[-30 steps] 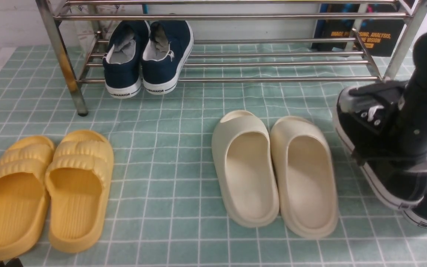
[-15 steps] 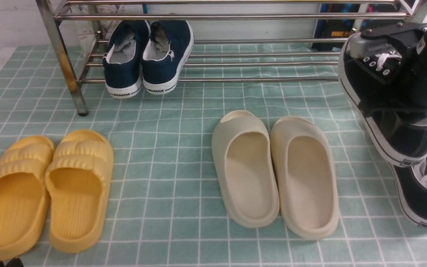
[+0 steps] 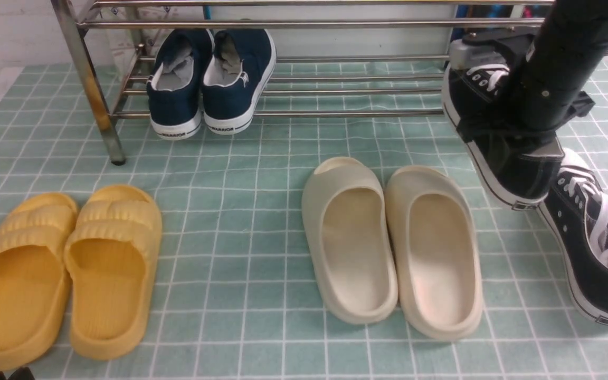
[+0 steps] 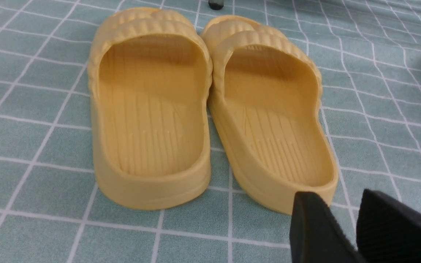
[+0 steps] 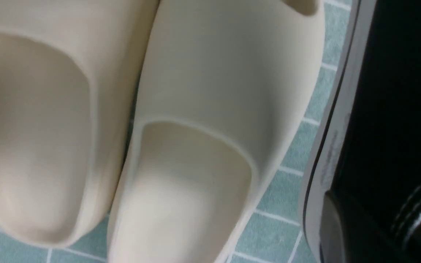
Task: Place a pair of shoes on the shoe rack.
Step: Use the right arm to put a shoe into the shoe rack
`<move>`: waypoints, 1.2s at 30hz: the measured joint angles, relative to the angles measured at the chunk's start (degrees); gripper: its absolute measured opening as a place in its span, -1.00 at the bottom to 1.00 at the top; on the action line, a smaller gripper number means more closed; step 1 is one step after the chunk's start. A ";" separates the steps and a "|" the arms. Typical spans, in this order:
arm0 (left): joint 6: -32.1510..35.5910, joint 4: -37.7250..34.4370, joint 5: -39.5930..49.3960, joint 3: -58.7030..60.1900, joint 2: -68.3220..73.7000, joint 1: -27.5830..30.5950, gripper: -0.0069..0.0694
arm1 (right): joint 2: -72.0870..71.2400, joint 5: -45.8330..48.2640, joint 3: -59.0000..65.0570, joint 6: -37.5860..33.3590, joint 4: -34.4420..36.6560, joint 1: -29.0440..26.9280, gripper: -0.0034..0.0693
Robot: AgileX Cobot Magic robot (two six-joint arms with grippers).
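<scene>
One black canvas sneaker (image 3: 518, 171) hangs off the floor, tilted, in front of the right end of the chrome shoe rack (image 3: 335, 24), level with its lower bars. My right gripper (image 3: 515, 134) is shut on this sneaker's side wall. In the right wrist view a grey finger (image 5: 336, 226) presses against its white sole beside the black canvas (image 5: 397, 91). The second black sneaker (image 3: 594, 248) lies on the floor at the far right, laces up. My left gripper (image 4: 342, 213) hovers low on the near side of the yellow slippers (image 4: 210, 109), open and holding nothing.
Navy slip-on sneakers (image 3: 211, 79) occupy the left of the rack's lower tier. Yellow slippers (image 3: 66, 269) sit at the front left and cream slippers (image 3: 388, 243) in the middle, just left of the held sneaker. A green checked cloth (image 3: 240, 211) covers the floor.
The right arm has carried the black sneaker up and to the left, toward the rack's lower bars. The second sneaker on the floor now shows almost fully.
</scene>
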 joint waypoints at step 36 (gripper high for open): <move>0.00 0.00 0.00 0.00 0.00 0.00 -0.23 | 22.03 0.34 -32.07 -3.09 4.51 0.00 -0.80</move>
